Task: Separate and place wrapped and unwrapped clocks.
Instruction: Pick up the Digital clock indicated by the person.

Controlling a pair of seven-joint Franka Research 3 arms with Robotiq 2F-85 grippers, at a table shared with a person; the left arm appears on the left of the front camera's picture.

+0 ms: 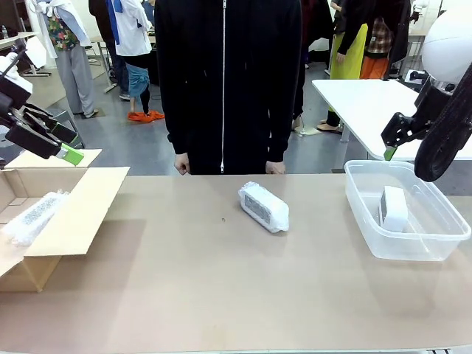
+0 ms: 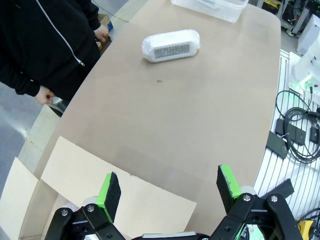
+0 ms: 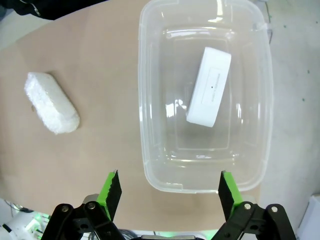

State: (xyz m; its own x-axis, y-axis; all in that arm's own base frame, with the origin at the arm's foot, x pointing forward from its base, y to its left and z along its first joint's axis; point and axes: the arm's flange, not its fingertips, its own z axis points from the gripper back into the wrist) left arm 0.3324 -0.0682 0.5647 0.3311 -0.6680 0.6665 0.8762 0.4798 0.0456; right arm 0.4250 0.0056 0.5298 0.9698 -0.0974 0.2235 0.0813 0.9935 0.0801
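Bubble-wrapped clock lay on the counter, a second wrapped clock inside the cardboard box, the bare clock in the clear tub. Left pincer and right pincer both hung spread, holding nothing.

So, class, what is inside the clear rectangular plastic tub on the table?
One bare white rounded-rectangle clock lies inside the clear plastic tub, with nothing else beside it. A plain white face is turned up. The face underneath is covered, so no display can be seen.

The cardboard box was cut off at 9 o'clock. The clear tub was cropped at 12 o'clock, and the bare clock kept its screen hidden
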